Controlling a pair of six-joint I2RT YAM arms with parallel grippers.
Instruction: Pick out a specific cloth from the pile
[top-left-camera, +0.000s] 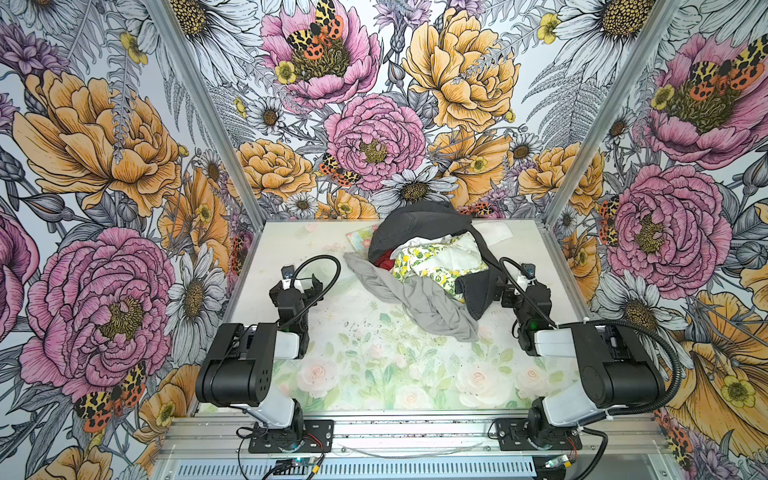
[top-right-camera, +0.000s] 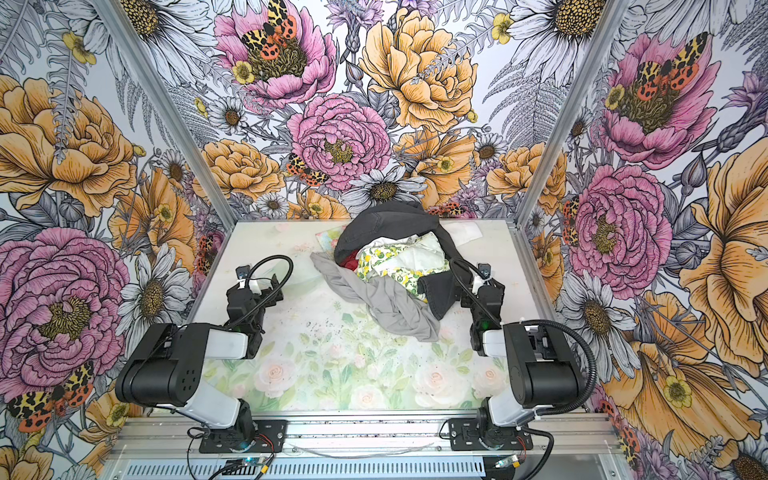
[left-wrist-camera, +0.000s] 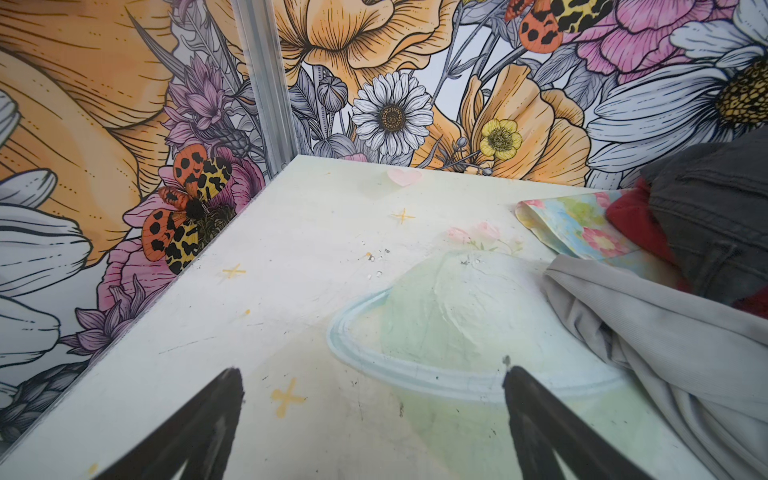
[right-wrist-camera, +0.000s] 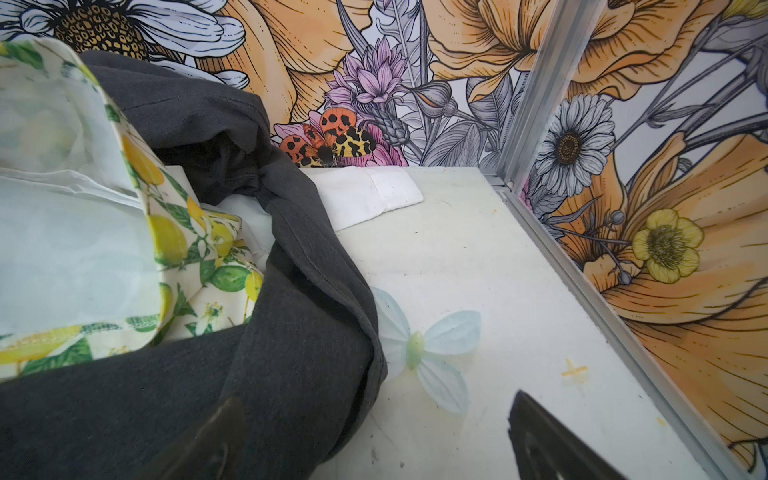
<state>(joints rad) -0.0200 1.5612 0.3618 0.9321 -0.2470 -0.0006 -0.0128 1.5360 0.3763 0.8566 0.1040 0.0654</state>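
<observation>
The pile (top-left-camera: 428, 266) lies on the far middle of the table. A charcoal garment (top-left-camera: 415, 224) covers its top, a lemon-print cloth (top-left-camera: 432, 262) lies in its middle and a light grey garment (top-left-camera: 424, 299) spreads forward. Only a small deep-red patch of the cloth (top-left-camera: 384, 259) (top-right-camera: 349, 259) peeks out under the charcoal garment's left edge; it is also seen in the left wrist view (left-wrist-camera: 631, 220). My left gripper (top-left-camera: 309, 282) (left-wrist-camera: 371, 374) stands open over bare table left of the pile. My right gripper (top-left-camera: 503, 293) (right-wrist-camera: 376, 399) is open at the pile's right edge, one finger over the charcoal hem, holding nothing.
A pastel floral cloth (left-wrist-camera: 582, 228) sticks out at the pile's far left. A white piece (right-wrist-camera: 374, 195) lies flat at the far right by the back wall. Flower-printed walls and aluminium posts (top-left-camera: 557, 195) close the table on three sides.
</observation>
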